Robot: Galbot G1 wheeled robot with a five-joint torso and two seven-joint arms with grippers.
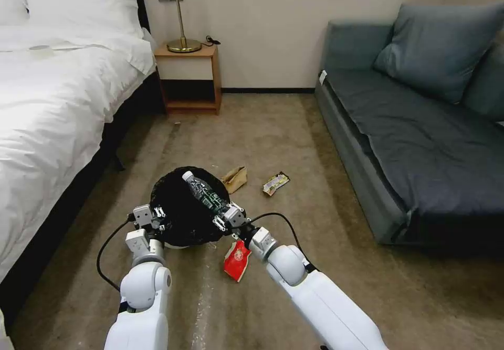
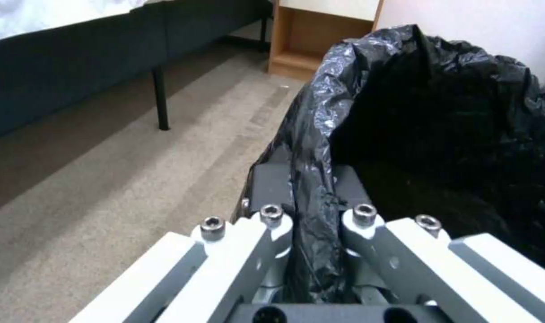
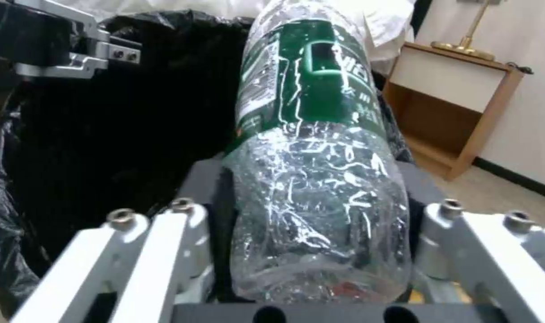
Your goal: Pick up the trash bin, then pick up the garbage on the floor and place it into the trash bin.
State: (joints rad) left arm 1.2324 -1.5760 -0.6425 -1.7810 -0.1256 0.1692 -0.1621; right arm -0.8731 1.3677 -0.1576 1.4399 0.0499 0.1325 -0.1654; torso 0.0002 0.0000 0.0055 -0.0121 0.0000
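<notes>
Plastic bottle (image 1: 202,191): clamped in right gripper (image 1: 227,215) — over the trash bin (image 1: 181,208).
Left gripper (image 2: 311,211): pinching bin's rim.
Next: release — bottle drops inside.

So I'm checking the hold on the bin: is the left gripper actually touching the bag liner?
Touching. The left wrist view shows the left gripper with its fingers shut on a fold of the black bag liner at the bin's rim.
</notes>
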